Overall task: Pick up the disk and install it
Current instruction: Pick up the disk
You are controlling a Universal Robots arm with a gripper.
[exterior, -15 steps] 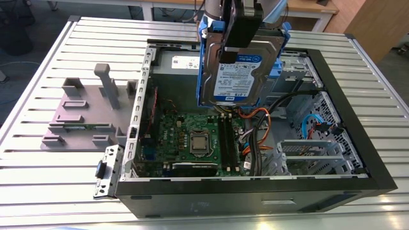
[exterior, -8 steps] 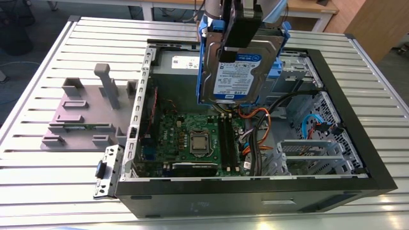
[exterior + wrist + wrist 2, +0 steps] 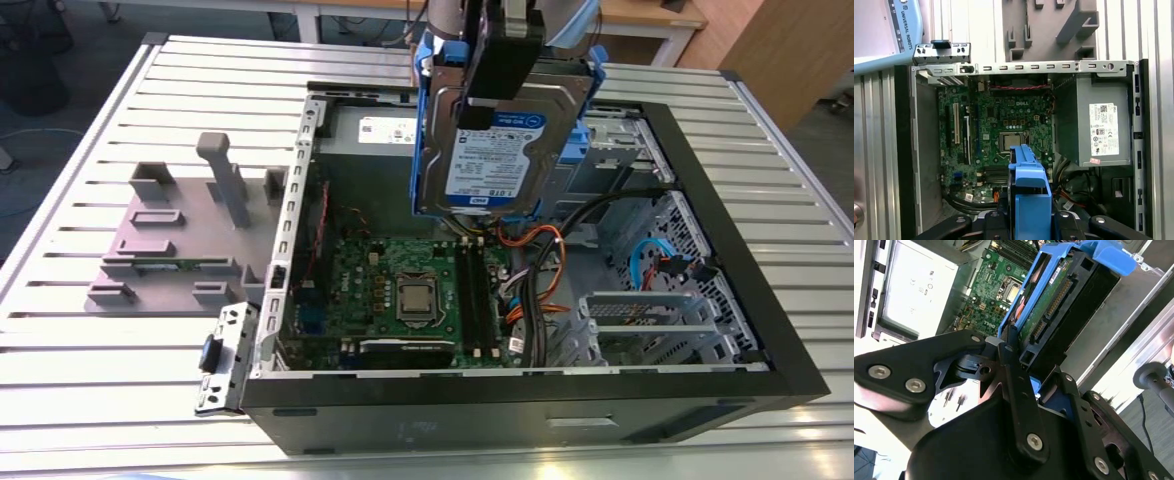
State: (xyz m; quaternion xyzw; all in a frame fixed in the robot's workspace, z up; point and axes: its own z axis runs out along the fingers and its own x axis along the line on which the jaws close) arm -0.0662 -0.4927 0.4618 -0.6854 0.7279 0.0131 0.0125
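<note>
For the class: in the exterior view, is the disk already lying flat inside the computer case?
No. The disk hangs upright in the gripper, held above the open case.

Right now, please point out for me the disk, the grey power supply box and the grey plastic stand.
disk [image 3: 501, 150]: exterior view, on its white-and-blue label.
grey power supply box [image 3: 1081, 125]: first wrist view, on its bare grey face beside the label.
grey plastic stand [image 3: 174, 235]: exterior view, on its flat base.

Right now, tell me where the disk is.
In the exterior view the disk hangs in the gripper above the open computer case, over the motherboard, right of the grey stand.
</note>
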